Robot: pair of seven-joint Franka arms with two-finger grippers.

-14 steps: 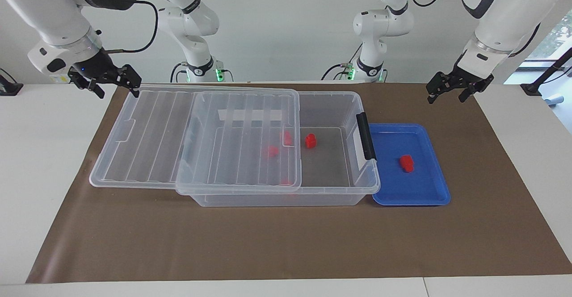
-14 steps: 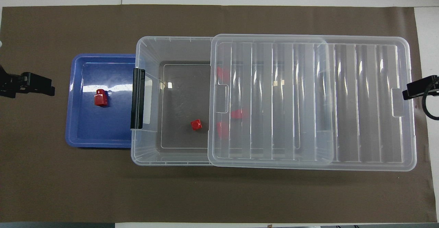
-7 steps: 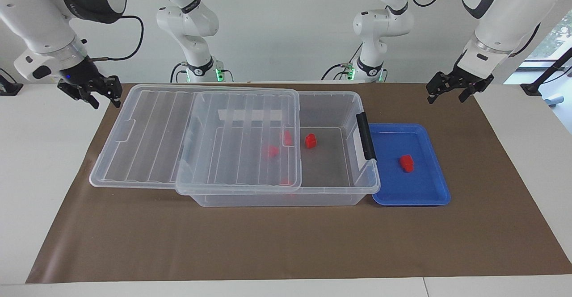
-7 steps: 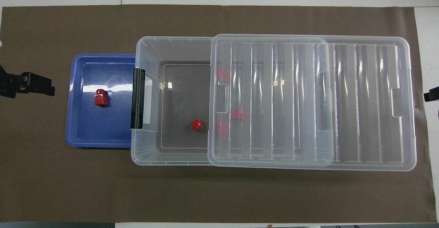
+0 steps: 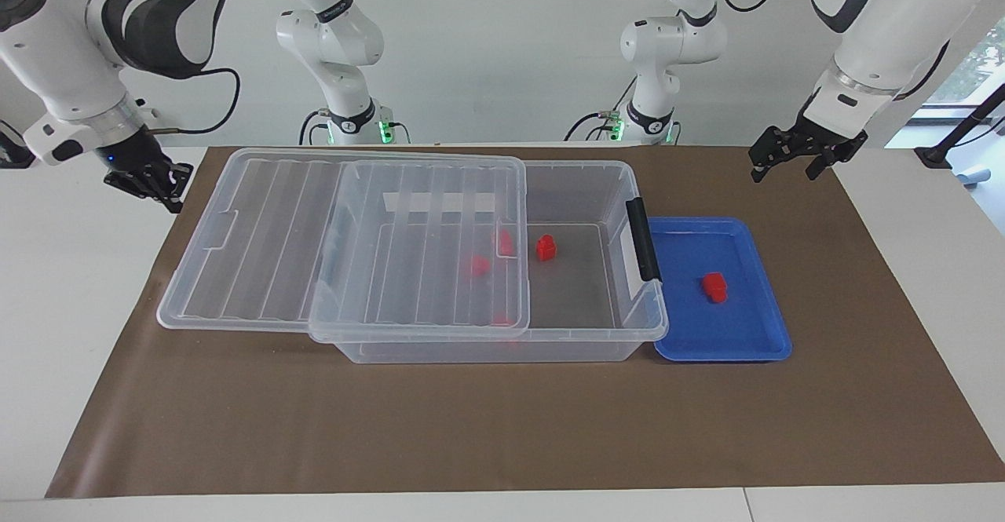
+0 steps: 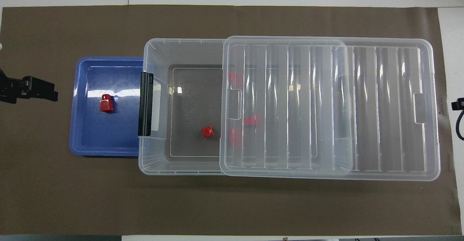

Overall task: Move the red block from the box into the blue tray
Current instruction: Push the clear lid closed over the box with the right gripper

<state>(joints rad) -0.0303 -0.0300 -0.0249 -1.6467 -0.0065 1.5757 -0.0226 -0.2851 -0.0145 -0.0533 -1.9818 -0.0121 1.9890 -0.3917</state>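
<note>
I see the counter with the big clear box in the middle. Its lid is slid toward the right arm's end, so part of the box is open. The blue tray touches the box at the left arm's end. One red block lies in the tray, so I think that job is done. More red blocks sit in the box. My left gripper is spread, over the counter's left-arm end. My right gripper is pressed together, holding nothing, over the counter's right-arm end. Both are clear of everything.
</note>
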